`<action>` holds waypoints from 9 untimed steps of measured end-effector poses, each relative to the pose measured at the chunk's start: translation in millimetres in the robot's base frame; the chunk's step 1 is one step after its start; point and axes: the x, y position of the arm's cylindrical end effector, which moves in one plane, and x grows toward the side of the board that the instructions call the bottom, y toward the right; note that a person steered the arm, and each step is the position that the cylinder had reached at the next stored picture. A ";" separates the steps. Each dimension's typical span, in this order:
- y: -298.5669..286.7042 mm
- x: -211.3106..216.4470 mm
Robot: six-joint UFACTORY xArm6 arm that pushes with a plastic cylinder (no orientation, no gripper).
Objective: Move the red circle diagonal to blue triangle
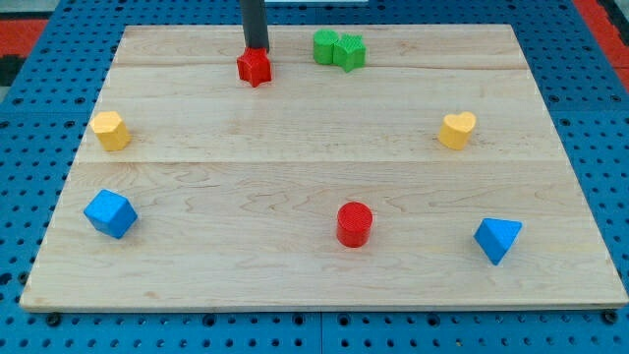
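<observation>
A pale wooden board made of joined planks fills most of the view; its grain runs left to right and two seams cross it. Under and around it lies a blue pegboard dotted with holes; at the top corners a strip of red shows, too little to name. There are no containers on the board, only loose blocks.

My tip comes down from the view's top, just left of centre; it carries no hand, so nothing opens, closes or holds. Its end meets the top side of a red star; whether they truly touch I cannot tell.

The red circle stands upright in the lower middle of the board, well apart from my tip; the blue triangle lies to its right near the lower right corner, slightly nearer the view's bottom, with bare wood between them.

Two green blocks sit pressed together at the top, right of the star; their shapes are hard to make out. A yellow block sits at the left edge and a yellow heart at the right, about level with each other. A blue block, cube-like, sits at the lower left.
</observation>
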 end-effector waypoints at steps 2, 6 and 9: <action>-53.1 41.4; 111.3 142.1; 72.8 290.0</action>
